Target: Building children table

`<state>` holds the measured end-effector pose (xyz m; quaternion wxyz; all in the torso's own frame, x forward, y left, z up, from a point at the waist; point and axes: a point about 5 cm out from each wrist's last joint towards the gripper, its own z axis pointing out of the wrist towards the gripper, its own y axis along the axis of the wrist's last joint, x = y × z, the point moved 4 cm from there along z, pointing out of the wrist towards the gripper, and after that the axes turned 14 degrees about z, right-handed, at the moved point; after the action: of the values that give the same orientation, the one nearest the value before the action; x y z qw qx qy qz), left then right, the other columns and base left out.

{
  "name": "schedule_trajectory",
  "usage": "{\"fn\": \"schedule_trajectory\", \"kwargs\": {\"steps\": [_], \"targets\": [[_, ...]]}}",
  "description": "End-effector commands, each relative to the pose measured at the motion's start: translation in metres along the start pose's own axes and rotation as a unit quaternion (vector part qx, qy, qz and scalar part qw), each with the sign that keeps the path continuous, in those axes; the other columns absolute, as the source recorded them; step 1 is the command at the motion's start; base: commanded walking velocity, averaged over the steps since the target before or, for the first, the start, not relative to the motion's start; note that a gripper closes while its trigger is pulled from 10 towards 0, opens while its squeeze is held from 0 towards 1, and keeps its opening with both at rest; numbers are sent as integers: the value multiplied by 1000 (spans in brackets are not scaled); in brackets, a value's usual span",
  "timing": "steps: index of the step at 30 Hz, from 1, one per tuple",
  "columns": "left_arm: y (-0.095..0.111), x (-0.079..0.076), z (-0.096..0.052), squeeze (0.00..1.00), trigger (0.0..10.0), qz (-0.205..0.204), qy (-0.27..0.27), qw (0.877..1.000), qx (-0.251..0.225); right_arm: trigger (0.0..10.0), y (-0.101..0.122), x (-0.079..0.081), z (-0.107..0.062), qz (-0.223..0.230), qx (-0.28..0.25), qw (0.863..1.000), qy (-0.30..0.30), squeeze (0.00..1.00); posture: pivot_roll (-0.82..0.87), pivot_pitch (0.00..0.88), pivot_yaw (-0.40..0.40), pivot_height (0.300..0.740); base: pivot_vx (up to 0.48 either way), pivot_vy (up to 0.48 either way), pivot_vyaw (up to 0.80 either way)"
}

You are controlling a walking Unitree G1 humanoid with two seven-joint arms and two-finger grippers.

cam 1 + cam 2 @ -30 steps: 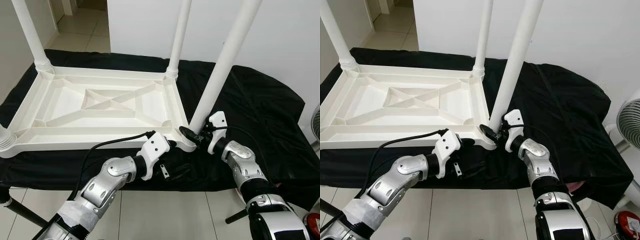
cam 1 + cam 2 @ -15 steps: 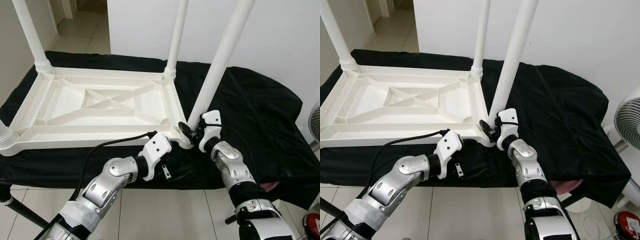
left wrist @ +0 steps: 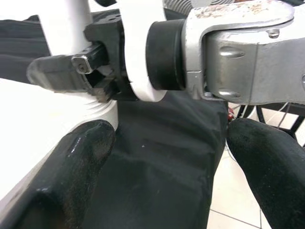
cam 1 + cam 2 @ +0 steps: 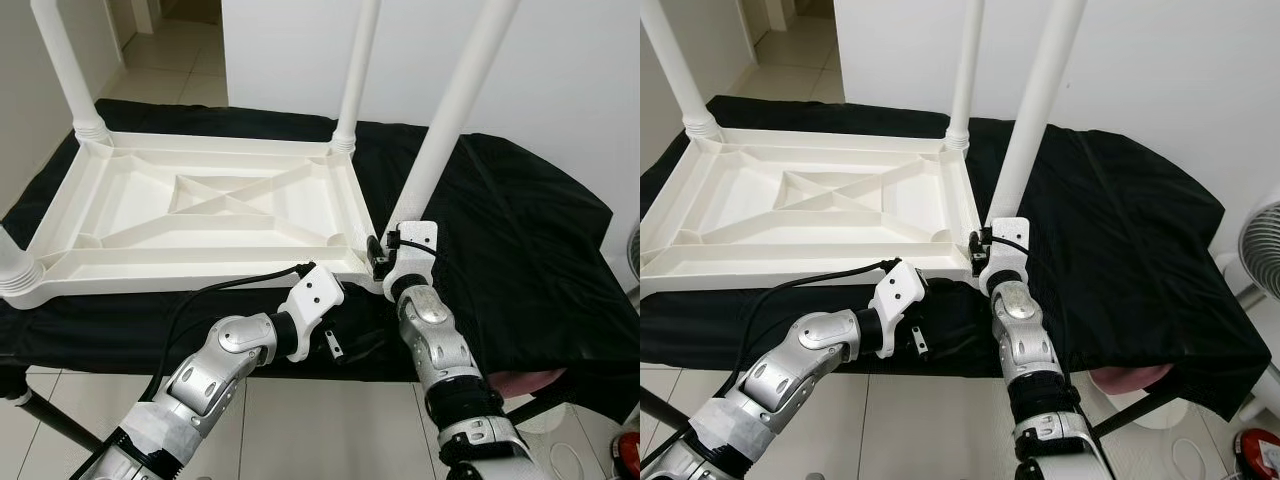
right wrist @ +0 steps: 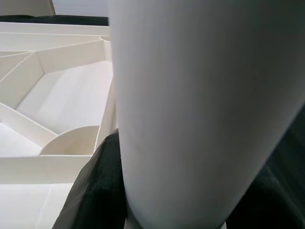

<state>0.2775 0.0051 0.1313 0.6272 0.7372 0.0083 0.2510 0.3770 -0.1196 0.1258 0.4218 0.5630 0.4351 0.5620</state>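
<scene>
Eye views: the white plastic table top [image 4: 210,215] lies upside down on a black cloth [image 4: 520,230], its ribbed underside facing up. Legs stand upright at the corners. The near-right leg [image 4: 450,110] rises toward 1 o'clock from the corner at the frame's centre. The right gripper [image 4: 378,255] sits at that leg's base. The left gripper [image 4: 345,340] hangs just below the table edge, at about 7 o'clock from that corner.
Left wrist view: the left gripper's two black fingers [image 3: 71,171] stand wide apart, holding nothing; one lies against the white table edge.
Right wrist view: the leg sits between the right gripper's fingers [image 5: 95,191], which press its sides
</scene>
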Motion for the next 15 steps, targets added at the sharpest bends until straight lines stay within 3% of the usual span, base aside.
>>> {"fn": "schedule_trajectory", "kwargs": {"steps": [1,7,8,9,10,15], "targets": [[1,-8,2,0,10000,6,-41,999,-4,10000,-10,-12,-7,-25,9,998,-55,0,-34,0,-93,740,0,0,0],[1,-9,3,0,10000,6,-43,999,-6,10000,-9,-3,-10,-15,1,999,-46,0,-36,0,-93,740,0,0,0],[1,-9,4,0,10000,7,-45,999,-6,10000,-5,-4,-9,-11,-5,999,-40,725,-36,0,-93,740,0,0,0],[1,-9,4,0,10000,7,-45,999,-6,10000,-5,-4,-9,-11,-5,999,-40,725,-36,0,-93,740,0,0,0],[1,-9,4,0,10000,7,-45,999,-6,10000,-5,-3,-9,-10,-6,999,-36,1000,-36,0,-93,740,0,0,0],[1,-9,4,0,10000,8,-45,999,-6,10000,0,5,-11,12,-20,1000,-10,1000,-34,0,-94,740,0,0,0]]}}
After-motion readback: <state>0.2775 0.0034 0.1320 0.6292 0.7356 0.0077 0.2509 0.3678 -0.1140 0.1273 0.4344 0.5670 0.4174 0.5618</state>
